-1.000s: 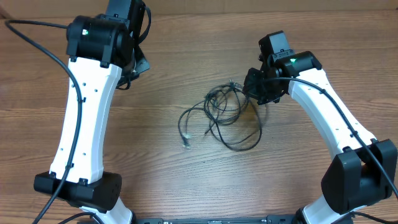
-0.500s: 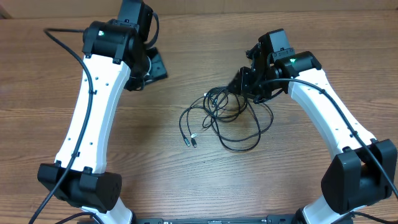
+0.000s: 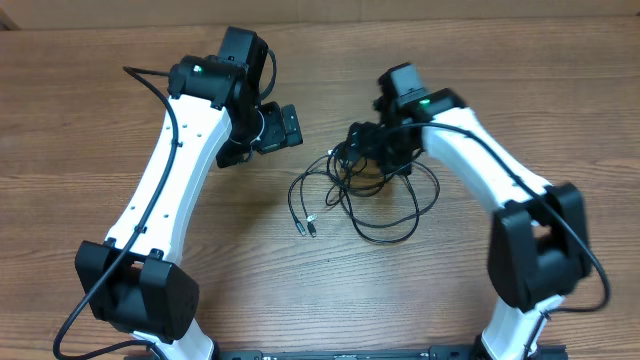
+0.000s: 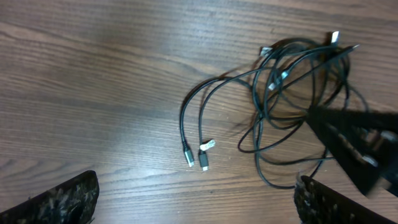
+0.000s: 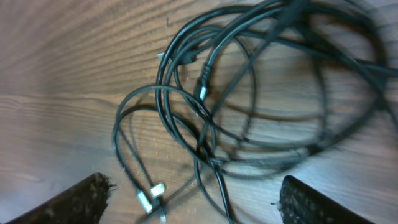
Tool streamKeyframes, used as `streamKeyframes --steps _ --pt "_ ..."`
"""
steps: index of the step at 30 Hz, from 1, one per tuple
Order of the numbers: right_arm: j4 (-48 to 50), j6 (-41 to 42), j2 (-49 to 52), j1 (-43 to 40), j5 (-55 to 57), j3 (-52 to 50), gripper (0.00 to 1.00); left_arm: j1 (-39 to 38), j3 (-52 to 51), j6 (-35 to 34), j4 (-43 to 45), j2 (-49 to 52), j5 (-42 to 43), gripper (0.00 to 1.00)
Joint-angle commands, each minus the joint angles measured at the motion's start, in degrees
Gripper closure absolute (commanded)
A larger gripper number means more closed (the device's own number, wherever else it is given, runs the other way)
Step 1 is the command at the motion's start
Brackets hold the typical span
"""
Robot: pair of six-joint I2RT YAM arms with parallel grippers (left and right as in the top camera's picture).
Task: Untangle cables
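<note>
The cables (image 3: 372, 195) lie as a loose tangle of thin black loops on the wooden table, with two small plugs (image 3: 306, 226) trailing out to the left. My left gripper (image 3: 290, 128) hovers open just left of the tangle. In its wrist view the cables (image 4: 292, 93) and plugs (image 4: 198, 155) lie ahead of the wide-spread left gripper (image 4: 199, 208). My right gripper (image 3: 360, 142) hangs open over the tangle's upper edge. In the right wrist view the cable loops (image 5: 249, 93) run under and between the spread fingers of the right gripper (image 5: 199, 205); nothing is clamped.
Thick black wires run along both white arms (image 3: 160, 200). The right arm's dark gripper body (image 4: 354, 143) shows at the right of the left wrist view. Bare wooden table (image 3: 90, 150) surrounds the tangle.
Both grippers have gone from shut to open. The left arm swung right toward the tangle. The right gripper moved left over it, and the loops shifted a little.
</note>
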Motion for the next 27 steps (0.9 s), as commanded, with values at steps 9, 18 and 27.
streamKeyframes --steps 9,18,27 --pt "5.44 2.38 7.72 2.69 1.03 -0.24 0.96 -0.13 -2.60 1.03 0.50 0.00 0.39 0.00" --pt "4.57 -15.93 -4.31 2.69 -28.20 2.86 0.96 0.17 -2.60 1.44 2.34 0.00 8.96 0.00" --pt "4.07 -15.93 -24.55 2.73 -27.78 2.86 0.96 2.99 -2.60 5.14 6.32 0.00 22.08 0.00"
